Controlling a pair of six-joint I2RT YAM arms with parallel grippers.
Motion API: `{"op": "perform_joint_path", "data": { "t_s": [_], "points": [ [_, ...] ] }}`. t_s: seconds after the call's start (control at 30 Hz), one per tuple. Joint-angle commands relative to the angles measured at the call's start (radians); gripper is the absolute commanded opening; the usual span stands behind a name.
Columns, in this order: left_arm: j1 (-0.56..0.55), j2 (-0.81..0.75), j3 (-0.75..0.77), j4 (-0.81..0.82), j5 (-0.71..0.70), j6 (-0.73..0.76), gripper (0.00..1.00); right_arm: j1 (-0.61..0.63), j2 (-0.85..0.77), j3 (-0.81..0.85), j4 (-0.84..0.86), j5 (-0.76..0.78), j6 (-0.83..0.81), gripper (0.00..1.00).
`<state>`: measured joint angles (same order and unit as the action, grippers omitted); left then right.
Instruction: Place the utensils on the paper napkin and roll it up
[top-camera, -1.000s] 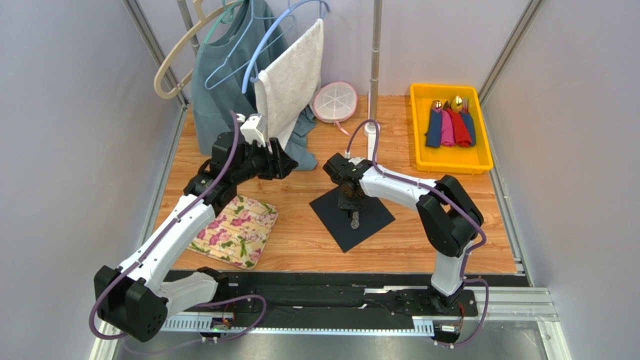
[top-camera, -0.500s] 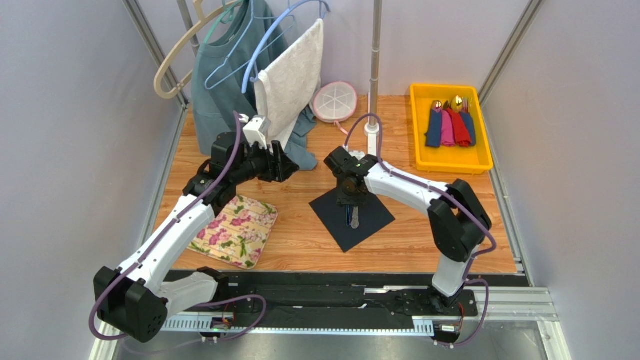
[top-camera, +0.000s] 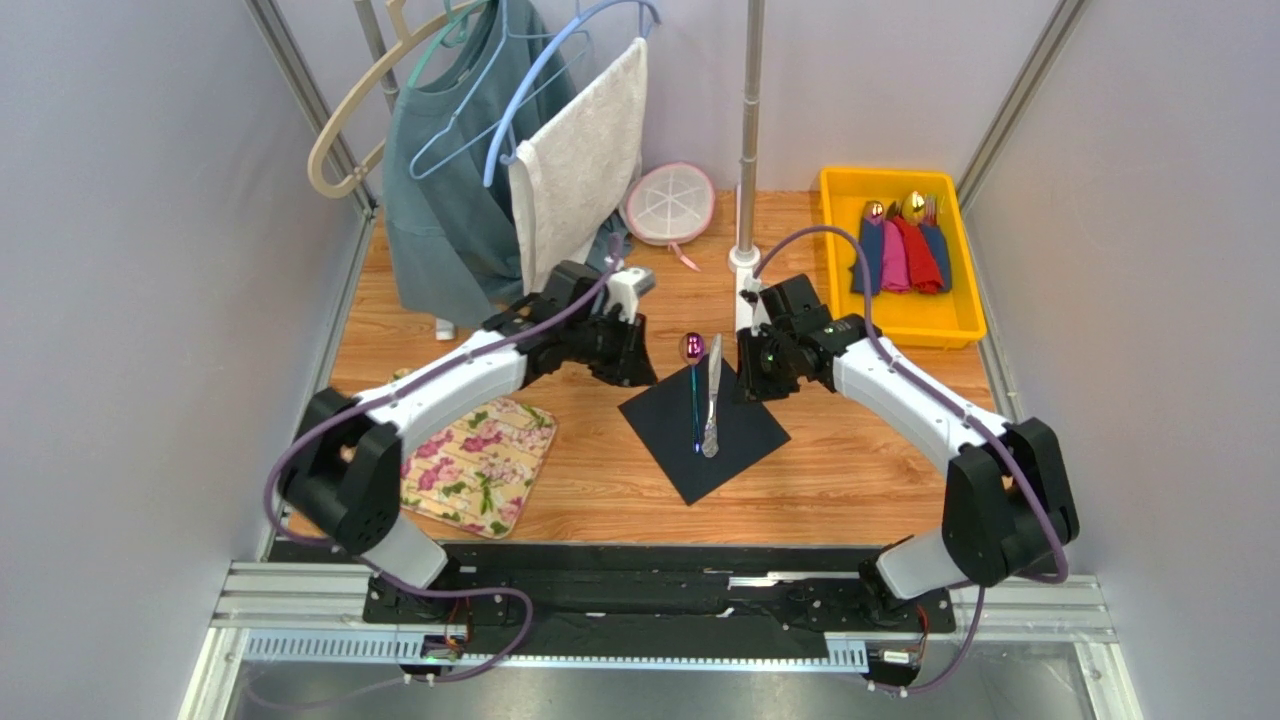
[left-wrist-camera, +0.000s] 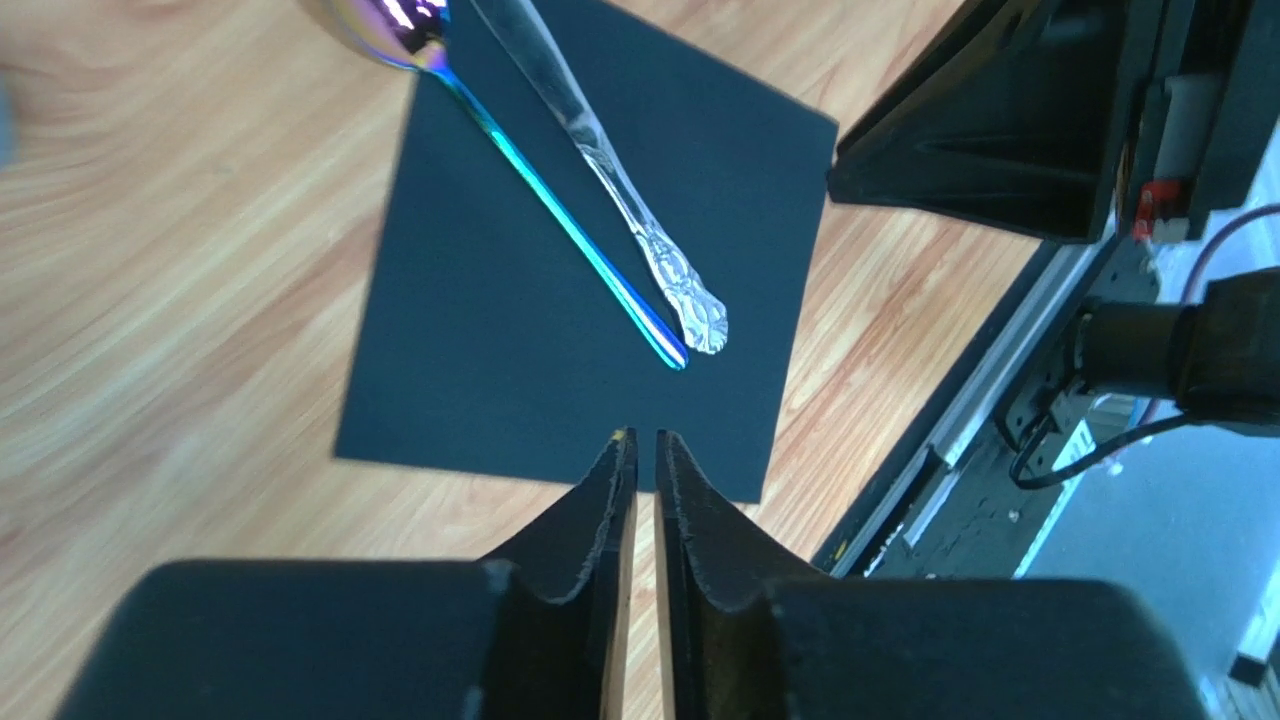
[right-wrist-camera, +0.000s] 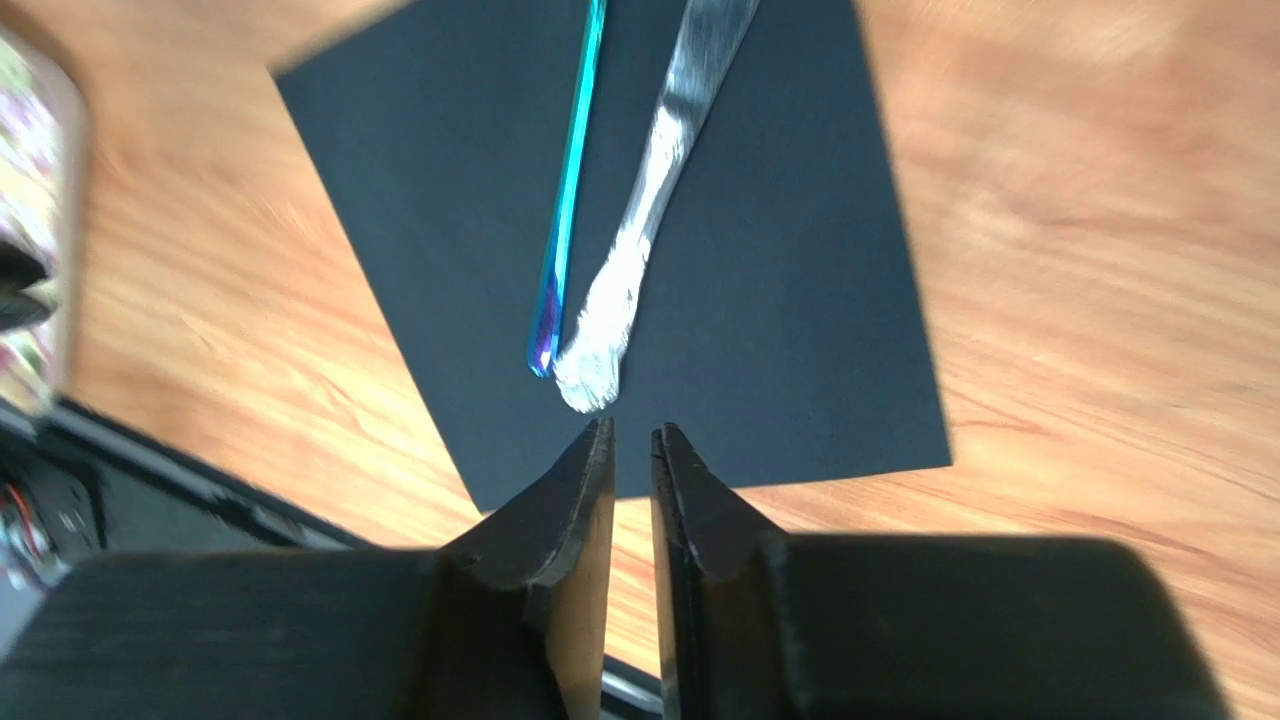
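The black paper napkin (top-camera: 729, 443) lies as a diamond on the wooden table. Two utensils rest on it side by side: a spoon (top-camera: 696, 393) with an iridescent purple bowl that overhangs the far corner, and a silver knife (top-camera: 712, 402). My left gripper (top-camera: 643, 368) hovers off the napkin's left corner and my right gripper (top-camera: 747, 375) off its right side. Neither touches a utensil. In the left wrist view the napkin (left-wrist-camera: 496, 345), spoon (left-wrist-camera: 571, 225) and knife (left-wrist-camera: 601, 143) lie beyond my left gripper (left-wrist-camera: 642, 438), shut and empty. My right gripper (right-wrist-camera: 631, 428) is likewise shut above the napkin's (right-wrist-camera: 781, 300) edge, near the knife (right-wrist-camera: 654, 158) handle.
A floral mat (top-camera: 473, 458) lies at the left. At the back right a yellow tray (top-camera: 902, 330) holds rolled coloured napkins (top-camera: 899, 255). Clothes on hangers (top-camera: 496, 165), a pole (top-camera: 747, 150) and a round white lid (top-camera: 670, 203) stand along the back.
The left arm swung right from above the mat to the napkin's left corner and its jaws closed. The right arm drew back off the napkin. The knife now lies beside the spoon.
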<state>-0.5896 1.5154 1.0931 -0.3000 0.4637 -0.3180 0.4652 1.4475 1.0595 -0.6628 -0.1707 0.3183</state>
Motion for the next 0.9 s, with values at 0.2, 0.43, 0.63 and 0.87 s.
{"op": "perform_joint_path", "data": {
  "t_s": [0.2, 0.43, 0.63, 0.87],
  "points": [
    [-0.024, 0.322, 0.209, -0.086, 0.015, 0.046, 0.02, -0.054, 0.106, -0.009, 0.066, -0.207, -0.206, 0.17],
    [-0.007, 0.39, 0.196, -0.185, -0.039, 0.088, 0.0, -0.062, 0.184, 0.017, 0.066, -0.225, -0.231, 0.17],
    [0.02, 0.362, 0.104, -0.194, -0.057, 0.089, 0.0, -0.069, 0.231, 0.046, 0.084, -0.239, -0.248, 0.17],
    [0.054, 0.318, 0.022, -0.203, -0.071, 0.109, 0.0, -0.073, 0.281, 0.086, 0.094, -0.242, -0.254, 0.17]
  ]
}}
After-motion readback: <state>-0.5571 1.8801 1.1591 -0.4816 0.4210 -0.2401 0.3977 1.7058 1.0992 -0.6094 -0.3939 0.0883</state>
